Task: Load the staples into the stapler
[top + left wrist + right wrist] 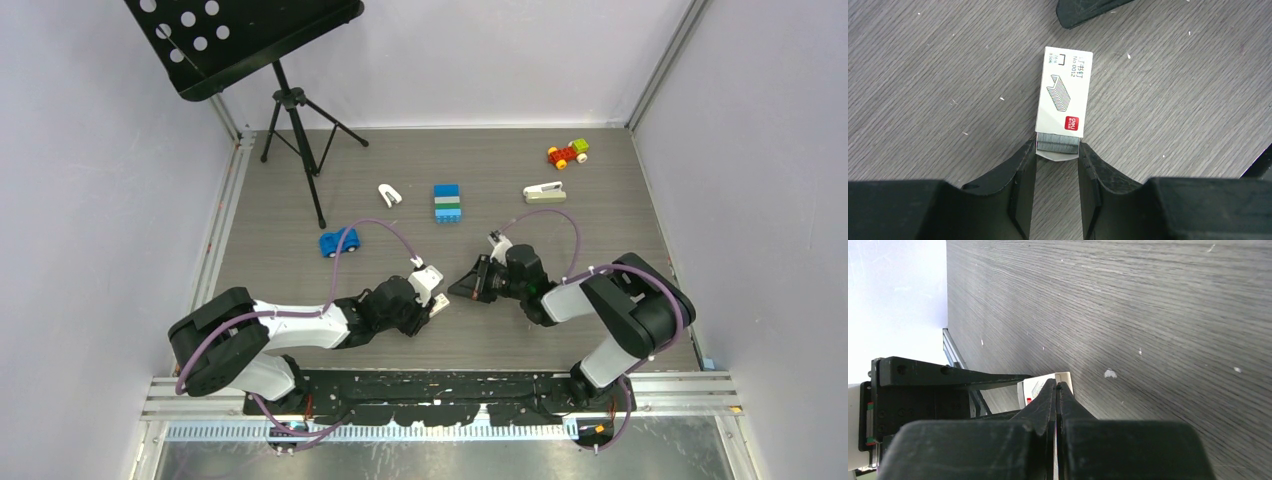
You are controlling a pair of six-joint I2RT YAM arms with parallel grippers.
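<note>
from above: stapler (544,191) lying far right, well apart from left gripper (436,303) and right gripper (462,288), tip to tip near the middle. left wrist: clamped on near end of white box (1064,95), staples (1058,145) showing there. right wrist: fingers (1045,405) pressed together beside the box.

Matt grey wood-grain table (923,75), smooth white card box (1064,95), shiny metal staples (1058,144), matt black plastic left gripper (1056,157).

Grey staples (1058,145) in box (1064,95); stapler (544,191) apart
</note>
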